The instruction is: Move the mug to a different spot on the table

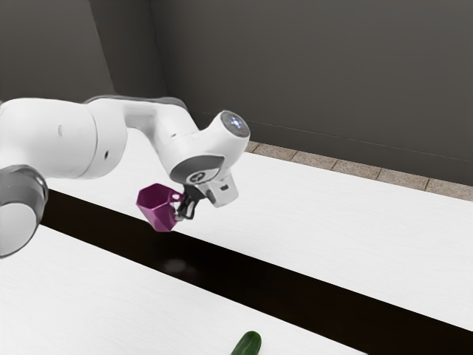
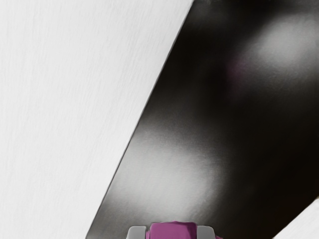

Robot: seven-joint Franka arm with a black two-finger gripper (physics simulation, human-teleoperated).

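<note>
Gripper [image 1: 183, 212] closed on the purple mug [image 1: 157, 206], gripping its side. Mug hangs tilted above the table's [image 1: 355, 214] black strip [image 1: 295, 296]. Cucumber [image 1: 248, 345] lies near, to the right.

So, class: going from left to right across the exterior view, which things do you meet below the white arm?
purple mug → gripper, shut on the mug's handle → green cucumber at the lower edge
</note>
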